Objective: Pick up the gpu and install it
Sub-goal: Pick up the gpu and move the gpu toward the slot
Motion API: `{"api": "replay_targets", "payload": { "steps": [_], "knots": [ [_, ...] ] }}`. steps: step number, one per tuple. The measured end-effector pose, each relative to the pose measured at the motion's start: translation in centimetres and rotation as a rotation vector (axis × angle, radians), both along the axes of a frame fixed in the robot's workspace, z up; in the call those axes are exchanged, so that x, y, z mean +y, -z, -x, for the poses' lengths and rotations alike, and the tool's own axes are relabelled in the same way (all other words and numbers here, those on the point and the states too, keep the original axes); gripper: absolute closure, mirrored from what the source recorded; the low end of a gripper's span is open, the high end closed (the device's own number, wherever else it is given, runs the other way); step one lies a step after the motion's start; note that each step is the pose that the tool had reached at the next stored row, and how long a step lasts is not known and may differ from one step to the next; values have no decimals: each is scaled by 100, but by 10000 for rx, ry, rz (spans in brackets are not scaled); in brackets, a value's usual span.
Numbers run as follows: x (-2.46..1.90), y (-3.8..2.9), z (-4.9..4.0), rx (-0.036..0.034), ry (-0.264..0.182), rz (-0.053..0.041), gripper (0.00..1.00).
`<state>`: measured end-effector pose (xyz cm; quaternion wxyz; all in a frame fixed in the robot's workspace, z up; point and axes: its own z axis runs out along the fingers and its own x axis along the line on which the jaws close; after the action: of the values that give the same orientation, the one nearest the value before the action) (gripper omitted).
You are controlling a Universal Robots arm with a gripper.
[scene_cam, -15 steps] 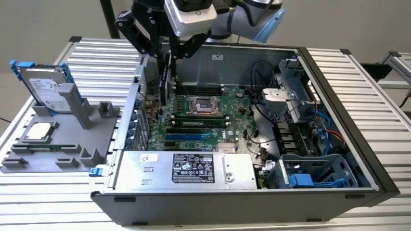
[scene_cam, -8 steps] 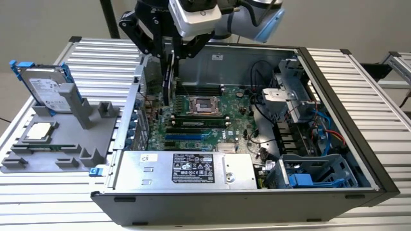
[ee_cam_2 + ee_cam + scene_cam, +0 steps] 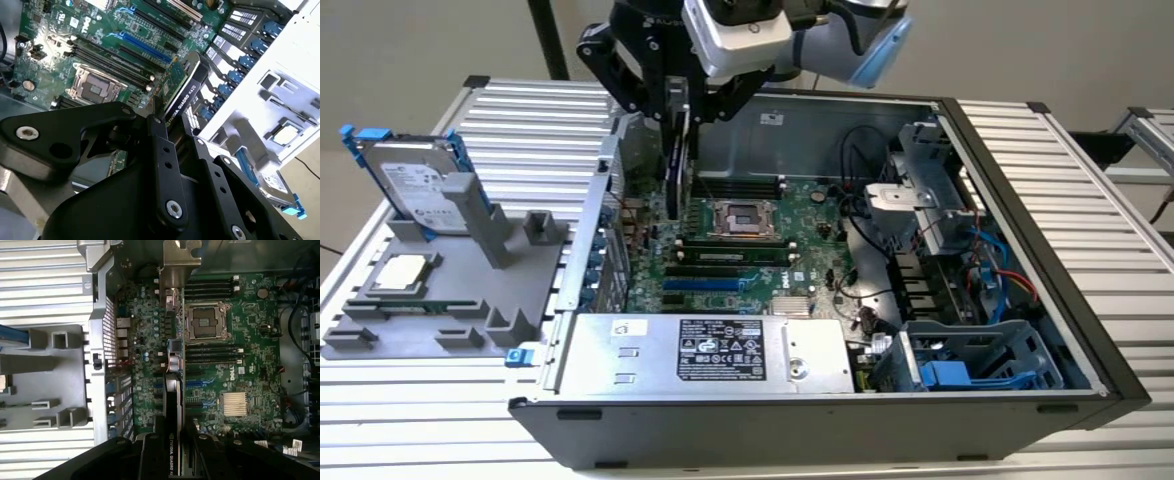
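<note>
1. White lettering runs along the black edge of the thin green gpu card [image 3: 184, 97], over the green motherboard [image 3: 55, 47].
2. A white printed sticker [image 3: 720, 352] lies on the silver metal box [image 3: 620, 350] beside the motherboard.

Robotics lab workbench: ribbed aluminium table [image 3: 1067, 180], opened PC case [image 3: 787, 425], grey moulded parts fixture [image 3: 520, 290].

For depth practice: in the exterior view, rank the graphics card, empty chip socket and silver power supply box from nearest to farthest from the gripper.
1. graphics card, held in the gripper.
2. chip socket, middle of the board.
3. power supply box, case edge nearest the camera.
</note>
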<state>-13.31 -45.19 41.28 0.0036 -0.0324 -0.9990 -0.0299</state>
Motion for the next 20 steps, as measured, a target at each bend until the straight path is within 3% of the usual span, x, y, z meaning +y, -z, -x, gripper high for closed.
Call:
{"api": "replay_targets", "payload": {
  "steps": [20],
  "knots": [
    [0, 0, -194, 0, -88, 0, 100]
  ]
}}
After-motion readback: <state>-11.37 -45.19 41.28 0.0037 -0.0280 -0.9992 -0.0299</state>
